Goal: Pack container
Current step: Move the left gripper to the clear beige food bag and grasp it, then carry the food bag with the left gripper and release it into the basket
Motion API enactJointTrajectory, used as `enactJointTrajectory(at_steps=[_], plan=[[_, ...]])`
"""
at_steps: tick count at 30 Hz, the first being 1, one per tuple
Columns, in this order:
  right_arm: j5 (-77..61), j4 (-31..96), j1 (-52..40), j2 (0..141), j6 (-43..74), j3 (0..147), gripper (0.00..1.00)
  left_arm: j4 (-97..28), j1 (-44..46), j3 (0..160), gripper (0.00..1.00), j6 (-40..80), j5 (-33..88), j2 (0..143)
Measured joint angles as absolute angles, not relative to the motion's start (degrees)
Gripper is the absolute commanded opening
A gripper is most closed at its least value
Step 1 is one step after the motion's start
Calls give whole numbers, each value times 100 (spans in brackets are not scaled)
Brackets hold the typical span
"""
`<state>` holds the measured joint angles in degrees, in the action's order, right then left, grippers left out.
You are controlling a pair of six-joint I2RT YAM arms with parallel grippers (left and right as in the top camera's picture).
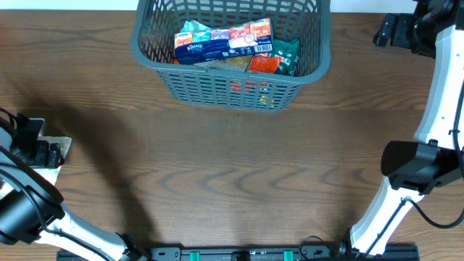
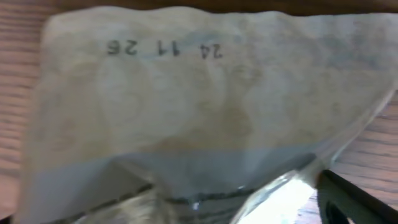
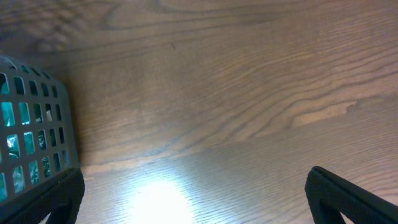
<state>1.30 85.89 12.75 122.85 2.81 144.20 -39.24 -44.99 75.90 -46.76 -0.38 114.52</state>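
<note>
Left gripper [image 1: 45, 151] sits at the left edge of the desk [image 1: 239, 167], right over a pale packet [image 2: 186, 106] that lies on the wood there. On my left wrist camera the packet fills nearly the whole view. It is cloudy film with a stamp reading 24 11 26 upside down near its far end, and a clear crinkled seam on the side nearest the camera. One dark finger [image 2: 351, 199] shows, at the lower right beside the packet's corner. This gripper is spread, not pinching the packet.

My right gripper [image 3: 194, 186] is spread wide, with nothing between its fingers and only bare wood below. On the overhead camera it hangs near the far right corner of the desk, well apart from the left arm.

I see the basket [image 1: 210, 87] standing upright at the middle of the desk's far edge, its far side cut off by the frame. Inside, a blue tissue pack [image 1: 206, 47] lies across the load, with an orange packet [image 1: 262, 64] and a dark green packet [image 1: 288, 52] toward the right side. On the right wrist camera one slotted corner of the basket shows at the left, near that gripper's left finger, with something teal visible through the slots.
</note>
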Motion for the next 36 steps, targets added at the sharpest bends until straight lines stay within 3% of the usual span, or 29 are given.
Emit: enactJointTrajectory(at_steps=[9,20,29,36], plan=[[128,8600,1275,12285,281,14420,99,-4226,-4499,7590,6,-4281,89,11489],[128,8687,1275,12285,279,14420,99,-4344,-3964,7682,6,-2842,663,11459],[128,8792,1275,12285,279,14420,99,-4939,-2381,8930,6,-1131,1223,10471],[123,8868,1275,12285,279,14420,99,-5116,-1024,10551,6,-1356,1356,9535]])
